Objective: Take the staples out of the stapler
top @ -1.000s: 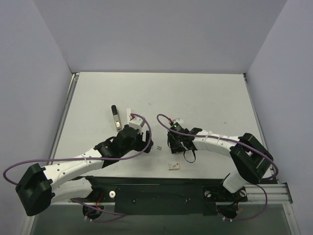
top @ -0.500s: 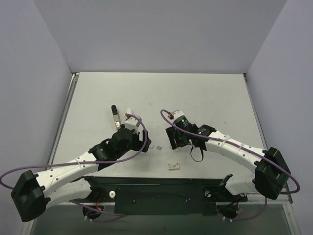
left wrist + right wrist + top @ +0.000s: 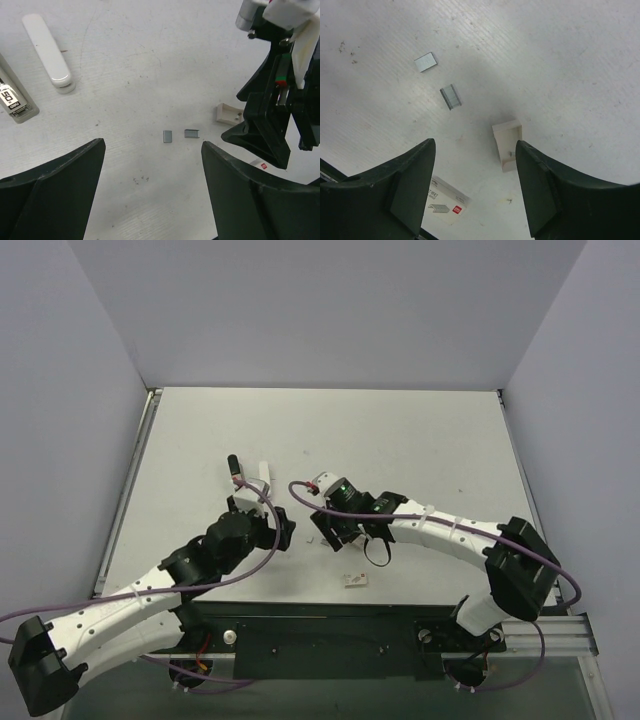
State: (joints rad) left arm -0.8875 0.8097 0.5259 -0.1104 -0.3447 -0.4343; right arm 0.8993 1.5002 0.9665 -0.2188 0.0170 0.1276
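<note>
your left gripper (image 3: pixel 152 150) is wide open w/ nothing in it, hanging over the table (image 3: pixel 150 60). your right gripper (image 3: pixel 475 150) is open too, jaws clearly parted, no hold on anything.

the stapler (image 3: pixel 235 468) is in two pcs on the table, on the far side of your left gripper. in the left wrist view you see the white top bar (image 3: pixel 47 50) and the black-and-silver rail part (image 3: pixel 15 97) lying side by side w/ a gap between them.

the staples (image 3: pixel 167 136) are out on the table: two short grey strips lying flat between your two grippers, near each other but not touching. in the right wrist view they're just past the fingertips.

a small cream open-ended piece (image 3: pixel 508 144) lies just beside the staples. in the right wrist view it's framed between the fingers (image 3: pixel 410 190), but it's down on the table, not gripped. a flat white packet (image 3: pixel 445 202) w/ a red mark lies nearer the arm bases.
</note>
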